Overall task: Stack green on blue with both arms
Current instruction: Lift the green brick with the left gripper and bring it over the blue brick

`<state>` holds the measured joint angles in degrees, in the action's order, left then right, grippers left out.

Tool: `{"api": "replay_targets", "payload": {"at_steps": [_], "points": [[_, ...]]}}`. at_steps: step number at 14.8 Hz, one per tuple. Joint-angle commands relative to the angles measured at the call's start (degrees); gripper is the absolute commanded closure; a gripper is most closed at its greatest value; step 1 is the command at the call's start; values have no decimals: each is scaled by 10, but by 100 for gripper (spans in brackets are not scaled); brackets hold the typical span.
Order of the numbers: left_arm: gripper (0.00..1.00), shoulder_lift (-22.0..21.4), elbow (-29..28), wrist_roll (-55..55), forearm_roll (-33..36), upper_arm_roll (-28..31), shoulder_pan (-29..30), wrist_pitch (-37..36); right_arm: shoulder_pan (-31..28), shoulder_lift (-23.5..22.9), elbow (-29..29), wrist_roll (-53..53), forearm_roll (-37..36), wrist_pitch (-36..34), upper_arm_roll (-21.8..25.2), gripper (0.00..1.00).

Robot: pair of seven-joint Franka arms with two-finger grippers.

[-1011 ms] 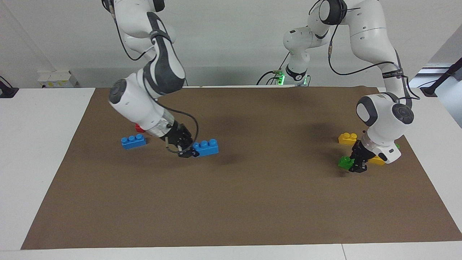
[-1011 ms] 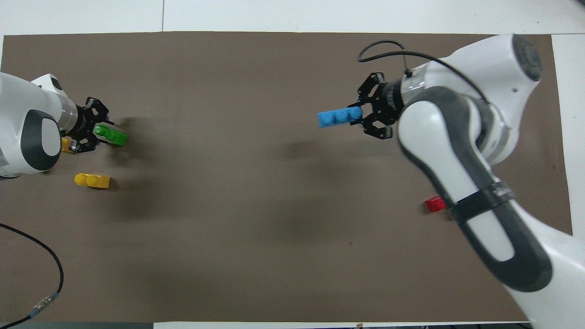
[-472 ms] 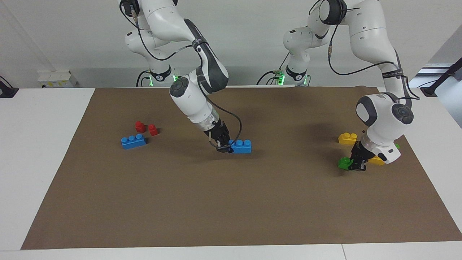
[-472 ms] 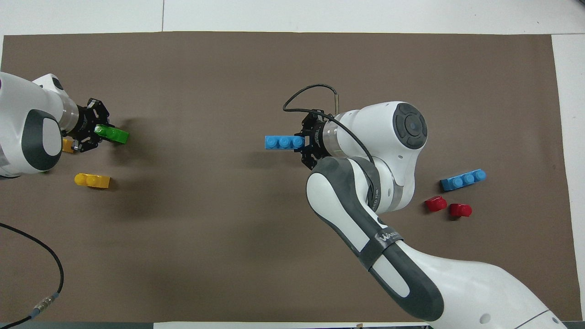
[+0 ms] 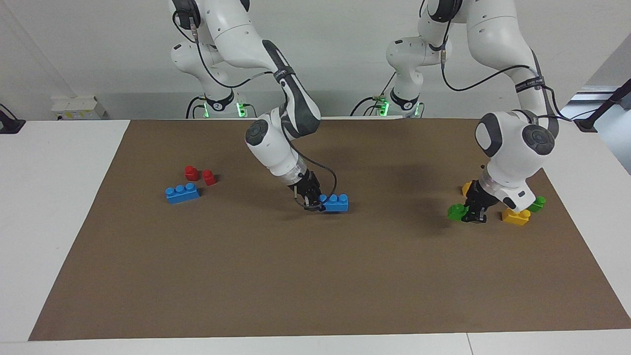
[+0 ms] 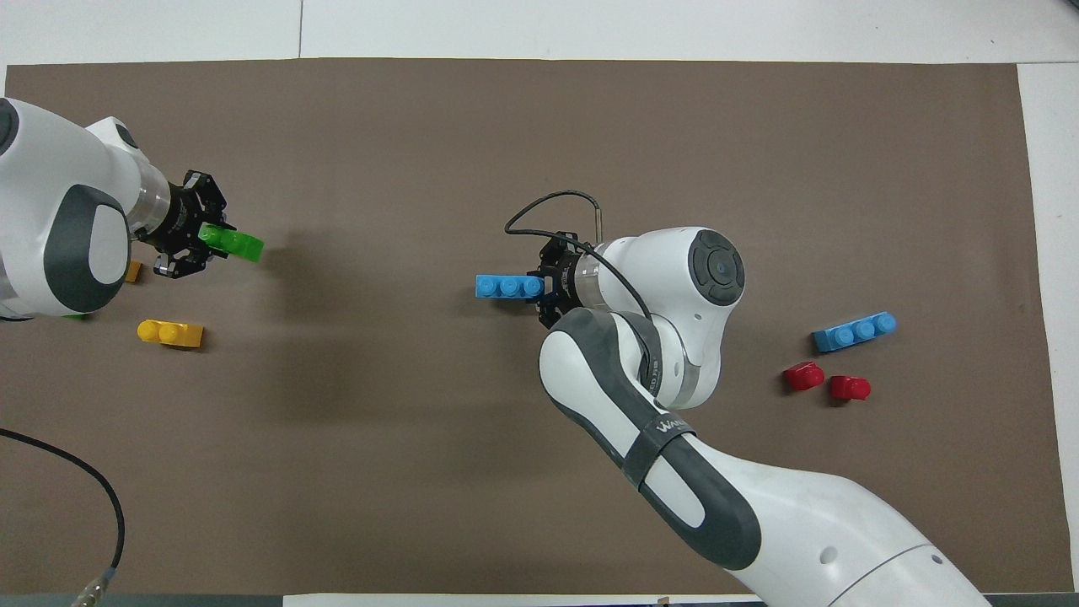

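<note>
My right claw (image 5: pixel 315 203) is clamped on one end of the blue brick (image 5: pixel 335 202), low at mid-mat (image 5: pixel 296 296). My left claw (image 5: pixel 474 213) grips a green brick (image 5: pixel 456 212) near the mat's left-arm edge. I should seat blue flat, keep it pinned, then bring green level over its studs.

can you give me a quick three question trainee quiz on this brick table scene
1. True or false: the right end effector is shut on a bright blue three-stud plastic brick.
2. What does the left end effector grip? A) a yellow brick B) a small green two-stud plastic brick C) nothing
3. How many small red one-stud plastic bricks lie beside the loose blue three-stud brick?

Key: 1 true; 2 B; 3 two.
</note>
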<state>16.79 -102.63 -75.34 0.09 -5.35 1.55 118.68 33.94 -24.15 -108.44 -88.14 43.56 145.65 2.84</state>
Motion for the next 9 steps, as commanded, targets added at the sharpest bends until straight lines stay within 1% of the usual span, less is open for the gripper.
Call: {"api": "replay_targets", "payload": {"at_steps": [1, 4, 7, 9], "points": [[100, -36, -18, -100, 4, 5, -56, -30, 6, -8, -5, 35, 30, 22, 2, 100], [100, -58, -44, -205, 4, 6, -124, -22, 6, -15, -5, 35, 31, 34, 2, 100], [100, -59, -44, -290, 4, 6, -174, -12, 3, -15, -16, 35, 32, 38, 2, 100], [100, -61, -56, -353, 4, 6, -206, 19, 2, -13, -26, 35, 32, 50, 2, 100]]}}
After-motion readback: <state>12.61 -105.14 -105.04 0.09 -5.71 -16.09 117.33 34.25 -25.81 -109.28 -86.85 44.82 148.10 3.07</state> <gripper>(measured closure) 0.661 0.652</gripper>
